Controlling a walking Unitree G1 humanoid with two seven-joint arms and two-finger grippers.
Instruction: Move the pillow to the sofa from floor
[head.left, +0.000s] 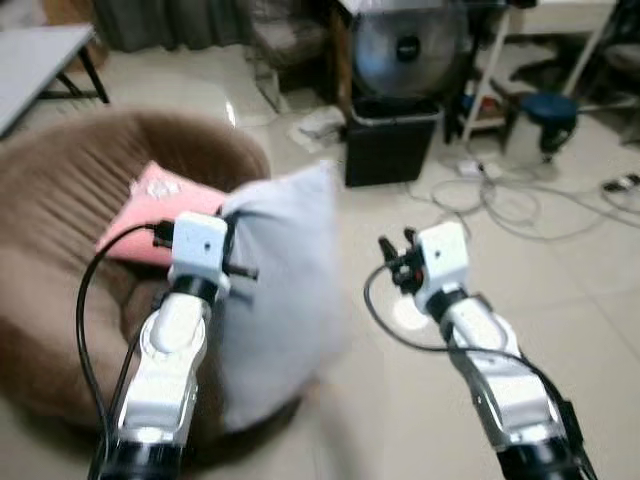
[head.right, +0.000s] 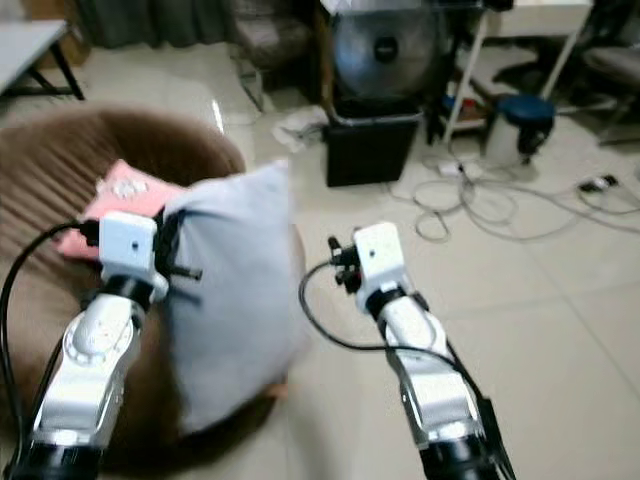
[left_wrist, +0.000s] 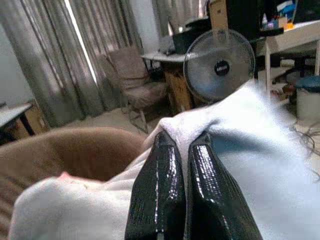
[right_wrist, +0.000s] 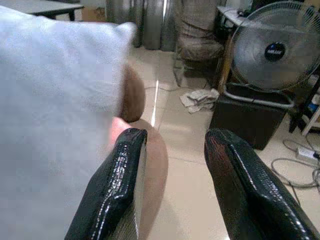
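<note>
1. Pink cushion (head.left: 150, 205) lay on brown sofa (head.left: 60, 290); fan (head.left: 405, 45) stood beyond
2. Left gripper (left_wrist: 182, 150) pinched grey pillow (head.left: 280, 300) at sofa's edge
3. Right gripper (right_wrist: 172, 150) gaped empty over bare floor (head.left: 580, 300)

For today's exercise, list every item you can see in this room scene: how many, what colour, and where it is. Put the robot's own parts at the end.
grey pillow: one, pale grey, held upright at the sofa's edge
pink pillow: one, pink, lying on the sofa
sofa: one, brown, round, on the robot's left
fan: one, silver, atop the black box
black box: one, black, on the floor ahead
cables: several, grey, on the tiles at right
bin: one, pale grey with a blue top, far right
left gripper: one, black, shut on the grey pillow
right gripper: one, black, open beside the pillow
</note>
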